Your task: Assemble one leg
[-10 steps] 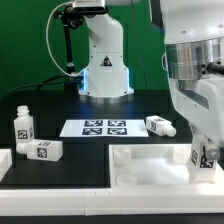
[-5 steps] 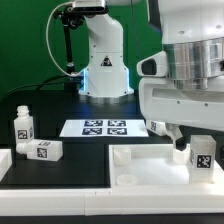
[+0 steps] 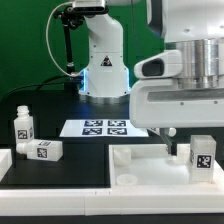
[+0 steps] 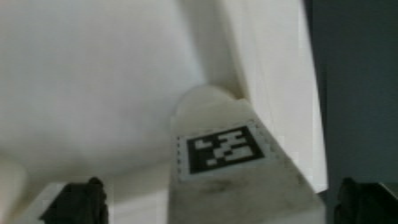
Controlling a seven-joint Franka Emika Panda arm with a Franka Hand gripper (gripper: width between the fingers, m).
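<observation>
A leg (image 3: pixel 203 157), a small white peg with a black-and-white tag, stands upright at the right end of the large white tray-like piece (image 3: pixel 140 168). My gripper (image 3: pixel 197 135) hangs just above it, open, with one finger (image 3: pixel 170 140) showing beside the leg. In the wrist view the leg (image 4: pixel 228 150) stands between my two dark fingertips (image 4: pixel 80 203), with a gap on each side; my gripper (image 4: pixel 222 207) holds nothing.
Two more tagged legs are at the exterior view's left, one upright (image 3: pixel 22 127) and one lying (image 3: pixel 44 150). The marker board (image 3: pixel 103 127) lies flat mid-table. The robot base (image 3: pixel 105 70) stands behind it.
My gripper has let go of the leg. The leg stays standing on the tray-like piece. The arm now hides part of the leg that lies beside the marker board.
</observation>
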